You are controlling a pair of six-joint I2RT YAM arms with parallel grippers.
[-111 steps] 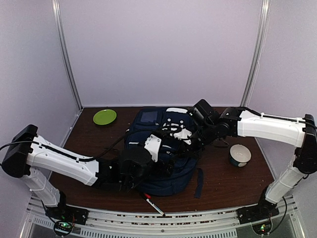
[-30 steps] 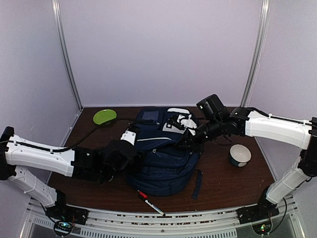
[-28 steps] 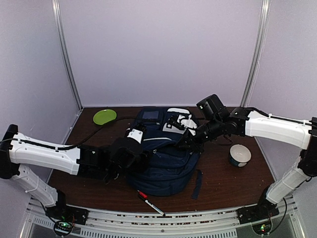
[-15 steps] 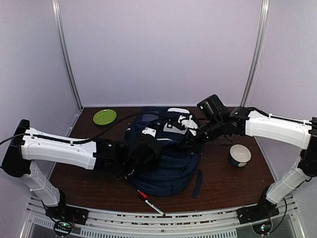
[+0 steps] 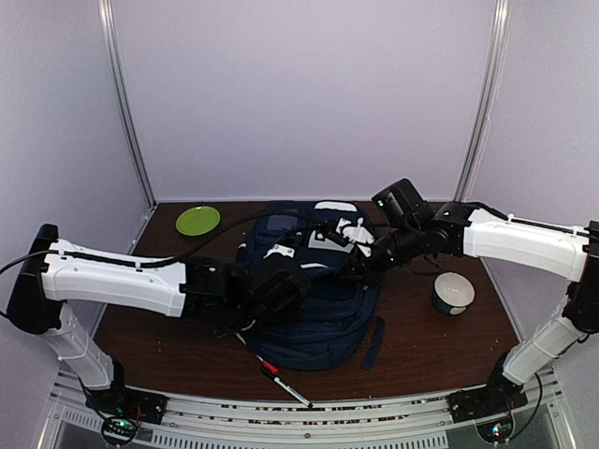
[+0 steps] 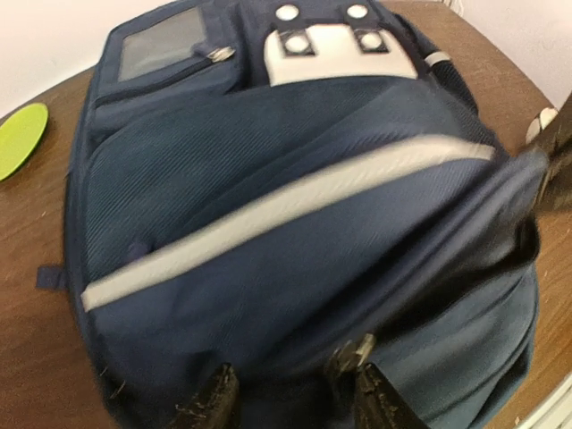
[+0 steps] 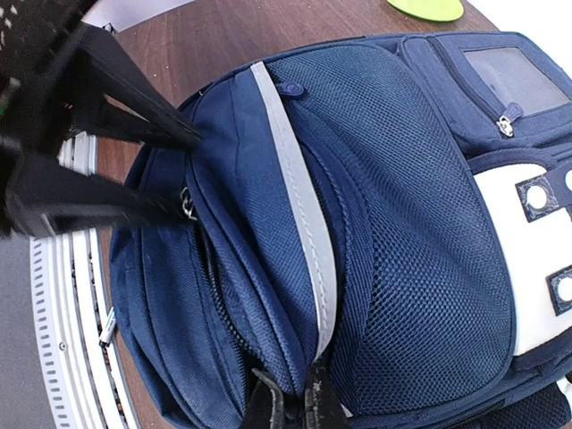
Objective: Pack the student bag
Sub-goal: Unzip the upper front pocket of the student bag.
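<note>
Your right gripper (image 7: 288, 404) pinches the large navy-blue fabric backpack (image 7: 393, 223); the jaws of your left gripper (image 6: 295, 391) stand spread at its edge.

The navy student bag (image 5: 314, 281) lies flat mid-table, front up, white stripe and buckle patch showing.

student bag (image 5: 329, 323): navy (white stripe) | plate (image 5: 197, 220): lime green | table (image 5: 421, 348): brown

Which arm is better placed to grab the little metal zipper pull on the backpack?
Left. The left gripper is open, with the zipper pull just ahead of it. The right gripper is shut on fabric of the student bag by the grey stripe, so it is busy holding.
</note>
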